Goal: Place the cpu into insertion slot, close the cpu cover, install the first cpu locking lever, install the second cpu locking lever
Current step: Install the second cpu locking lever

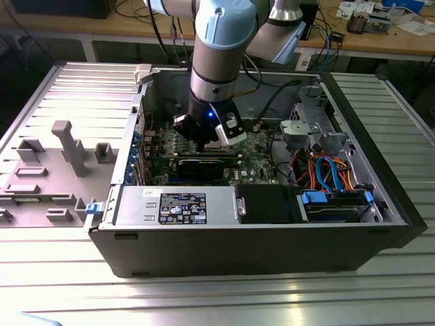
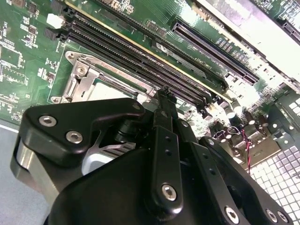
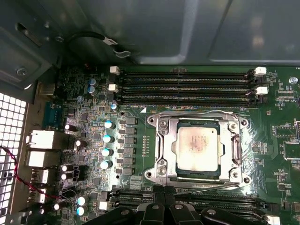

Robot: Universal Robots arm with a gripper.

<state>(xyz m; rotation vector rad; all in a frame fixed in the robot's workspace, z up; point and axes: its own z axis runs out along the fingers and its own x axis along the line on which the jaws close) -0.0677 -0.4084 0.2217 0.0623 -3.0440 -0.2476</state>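
From where I stand, in the exterior view, the arm [image 1: 217,61] reaches down into the open computer case [image 1: 258,231], and its gripper [image 1: 216,134] hangs low over the green motherboard [image 1: 262,146], close to the board's middle. A grey power supply [image 1: 180,206] sits along the case's near wall, well apart from the jaws, and orange and blue cables [image 1: 326,173] bunch toward the exterior view's right.

In the second wrist view the black gripper body [image 2: 154,178] takes up the foreground, its slim fingers [image 2: 165,101] drawn close together with nothing seen between them. Just beyond the fingertips lie the long black memory slots [image 2: 136,56], and beside the jaws the silvery corner of the insertion slot [image 2: 82,79] pokes out.

In the first wrist view the cpu [image 3: 197,145] already sits in the insertion slot [image 3: 161,126], its metal top showing through the window of the cpu cover [image 3: 234,150], which lies flat around it. The fingers [image 3: 161,211] sit just beside the socket's near edge, touching nothing that I can make out. A wire lever [image 3: 201,112] runs along the far side of the frame.
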